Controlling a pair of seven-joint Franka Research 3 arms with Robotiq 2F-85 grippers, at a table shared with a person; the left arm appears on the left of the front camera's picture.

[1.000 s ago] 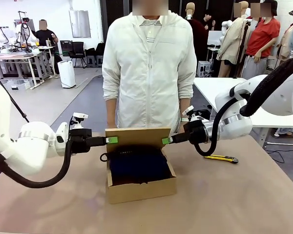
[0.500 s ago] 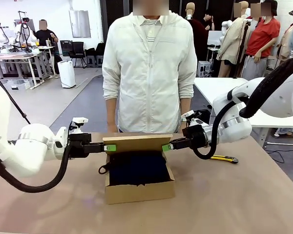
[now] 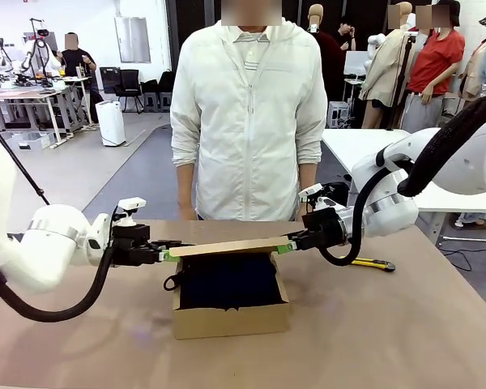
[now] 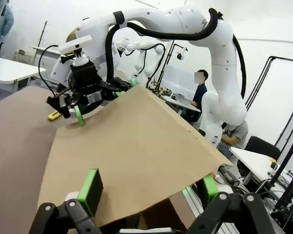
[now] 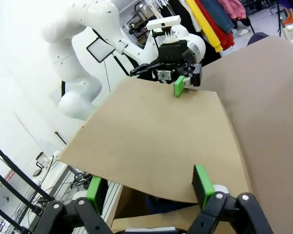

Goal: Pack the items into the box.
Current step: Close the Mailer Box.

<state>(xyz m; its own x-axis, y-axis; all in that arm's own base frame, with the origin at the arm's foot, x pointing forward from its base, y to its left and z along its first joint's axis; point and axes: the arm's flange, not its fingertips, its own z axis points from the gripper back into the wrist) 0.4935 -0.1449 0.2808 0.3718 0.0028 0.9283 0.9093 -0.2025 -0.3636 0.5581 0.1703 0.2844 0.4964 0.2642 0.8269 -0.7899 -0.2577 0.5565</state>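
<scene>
The box (image 3: pixel 227 320) sits at the centre of the front view, with the navy pouch (image 3: pixel 224 282) filling its inside. The lid (image 3: pixel 227 245) lies almost flat above it, not yet down on the front wall. The left gripper (image 3: pixel 170 254) is at the lid's left end and the right gripper (image 3: pixel 285 247) at its right end. In both wrist views the green pads (image 4: pixel 90 189) stand spread wide with the lid's edge between them, pinching nothing. That is the weak spot — with nothing gripping it, the cardboard may well spring back up on its hinge, the more so if the soft pouch stands proud of the walls. A black loop (image 3: pixel 171 282) sticks out past the box's left wall and could get trapped under the lid or keep it ajar. A pad dragged sideways could also catch the lid's edge or shove the light box. Whether the stapler is inside I cannot tell. The yellow knife (image 3: pixel 374 263) lies apart at the right of the frame.
</scene>
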